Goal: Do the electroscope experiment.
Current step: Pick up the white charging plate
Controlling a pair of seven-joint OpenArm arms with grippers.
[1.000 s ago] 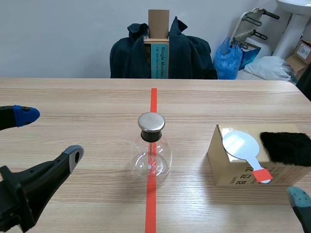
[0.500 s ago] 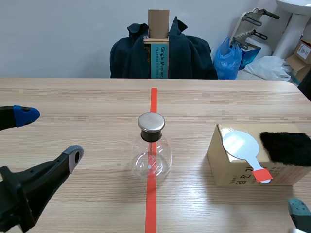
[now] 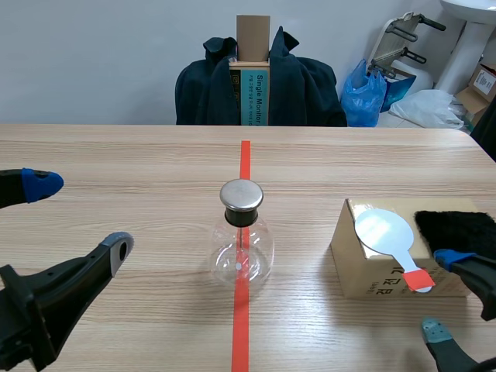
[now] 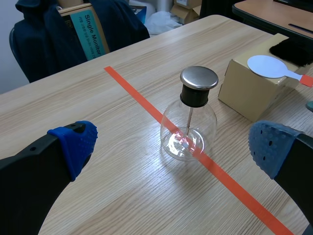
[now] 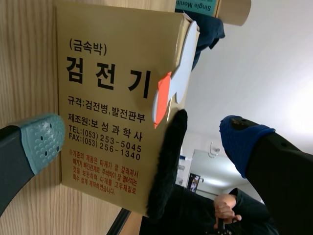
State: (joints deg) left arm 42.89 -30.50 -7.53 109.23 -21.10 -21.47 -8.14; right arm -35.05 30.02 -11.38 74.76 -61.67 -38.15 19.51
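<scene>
Electroscope flask (image 3: 242,248) centre frame on the worktop (image 3: 116,155); left pincer (image 3: 80,215) gapes wide, lower left. Right pincer (image 3: 442,294), wide too, lower right beside the box (image 3: 360,271) bearing a white paddle (image 3: 384,231) and seemingly black fur (image 3: 457,232).

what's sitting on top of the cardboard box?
A white round paddle with an orange-red handle tip and a black fur pad lie on the box. The top beneath them is covered.

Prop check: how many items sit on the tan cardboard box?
2: white round paddle with orange-red handle on the tan cardboard box, nearer the glass flask; black fur pad beside it, farther off.
</scene>
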